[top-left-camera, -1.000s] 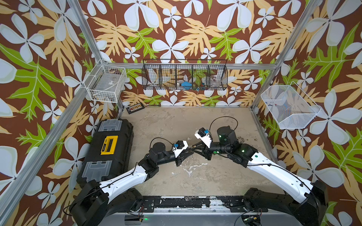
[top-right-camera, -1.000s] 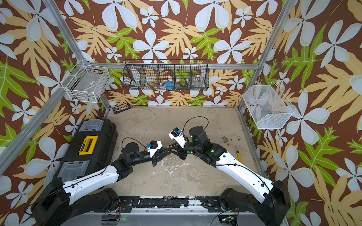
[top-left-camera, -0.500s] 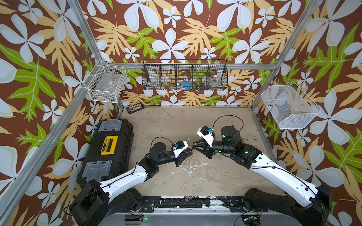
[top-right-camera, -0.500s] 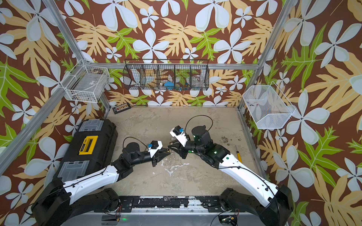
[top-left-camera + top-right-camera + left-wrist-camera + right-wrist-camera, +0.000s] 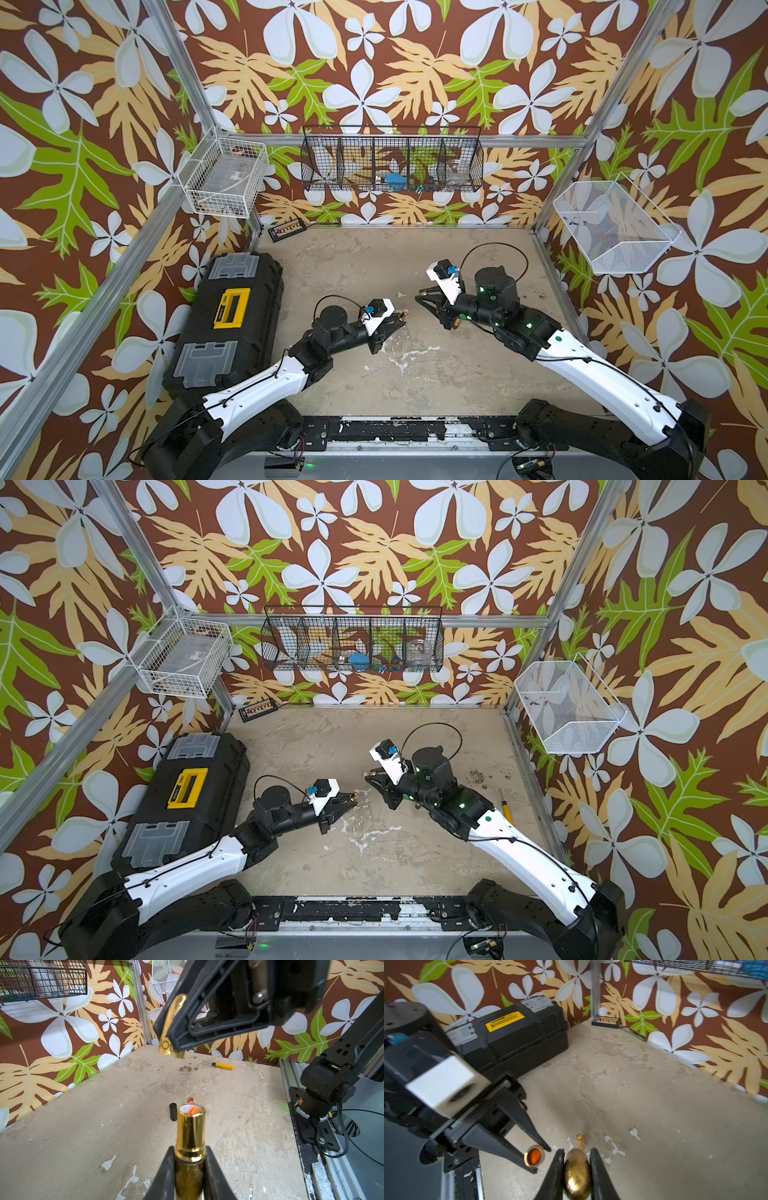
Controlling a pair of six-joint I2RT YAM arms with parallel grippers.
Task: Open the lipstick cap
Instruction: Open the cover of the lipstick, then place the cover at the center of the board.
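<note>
Near the centre of the worktop (image 5: 415, 374), the left tool (image 5: 400, 319) is clamped narrow on the body of the lipstick (image 5: 190, 1132), its gold collar and orange tip bare, pointing toward 2 o'clock; at 1 o'clock from it, the right tool (image 5: 420, 296) pinches the gold cap (image 5: 576, 1174), clear of the body with a gap between; both pieces are held above the worktop; so the cap is off and the opening looks done; what is left, at most, is setting the two pieces down.

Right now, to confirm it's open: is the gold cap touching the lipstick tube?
Apart. The left wrist view shows a clear gap between the cap and the lipstick tube; both top views agree.
</note>
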